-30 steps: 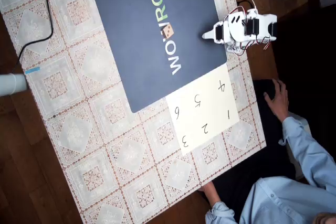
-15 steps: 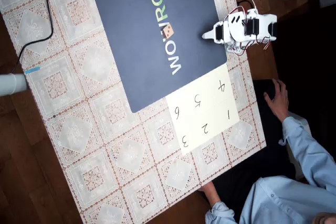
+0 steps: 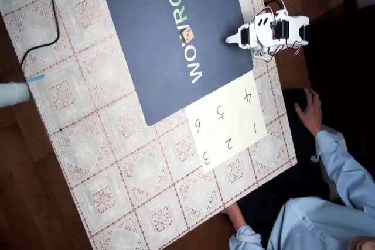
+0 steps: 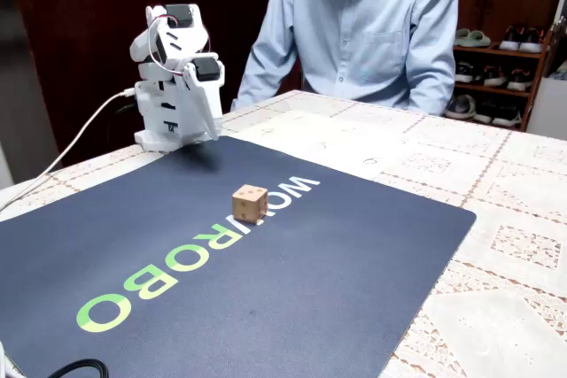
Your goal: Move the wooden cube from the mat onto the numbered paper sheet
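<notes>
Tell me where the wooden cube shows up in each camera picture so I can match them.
Overhead view: the wooden cube sits upper centre, on the mat's lettering.
Fixed view: the cube sits centre, on the mat.
Shared landmark: the white W of WOWROBO.

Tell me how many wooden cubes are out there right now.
1. The wooden cube sits on the mat, on the white lettering, apart from the folded arm; the numbered paper sheet is bare of cubes. No others visible.
</notes>
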You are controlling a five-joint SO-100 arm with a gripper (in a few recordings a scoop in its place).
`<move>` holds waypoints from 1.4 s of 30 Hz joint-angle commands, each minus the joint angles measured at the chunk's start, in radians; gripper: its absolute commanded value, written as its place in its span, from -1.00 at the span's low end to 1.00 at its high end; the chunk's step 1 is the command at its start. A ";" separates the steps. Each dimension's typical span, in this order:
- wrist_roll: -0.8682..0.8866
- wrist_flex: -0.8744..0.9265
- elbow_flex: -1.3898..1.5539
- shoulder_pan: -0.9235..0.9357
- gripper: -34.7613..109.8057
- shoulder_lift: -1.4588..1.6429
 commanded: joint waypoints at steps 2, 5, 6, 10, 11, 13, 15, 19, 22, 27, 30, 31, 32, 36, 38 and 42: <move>-0.015 0.032 0.046 0.011 -0.52 0.003; -0.017 0.032 0.046 0.011 -0.52 0.003; -0.017 0.032 0.046 0.011 -0.52 0.003; -0.023 0.032 0.046 0.011 -0.52 0.003; -0.023 0.032 0.046 0.012 -0.52 0.003; -0.023 0.032 0.046 0.012 -0.52 0.003; -0.028 0.032 0.046 0.008 -0.52 0.003; -0.029 0.032 0.046 0.006 -0.51 0.003; -0.029 0.034 0.046 0.006 -0.52 0.003; -0.003 0.021 0.043 0.040 -0.52 -0.020; -0.106 -0.038 0.000 0.089 -0.52 -0.164; -0.164 -0.061 -0.037 0.106 -0.52 -0.225; -0.215 -0.074 -0.086 0.124 -0.52 -0.288; -0.255 -0.083 -0.314 0.201 -0.48 -0.543; -0.202 -0.101 -0.428 0.235 -0.42 -0.676; -0.138 -0.160 -0.638 0.293 -0.27 -0.956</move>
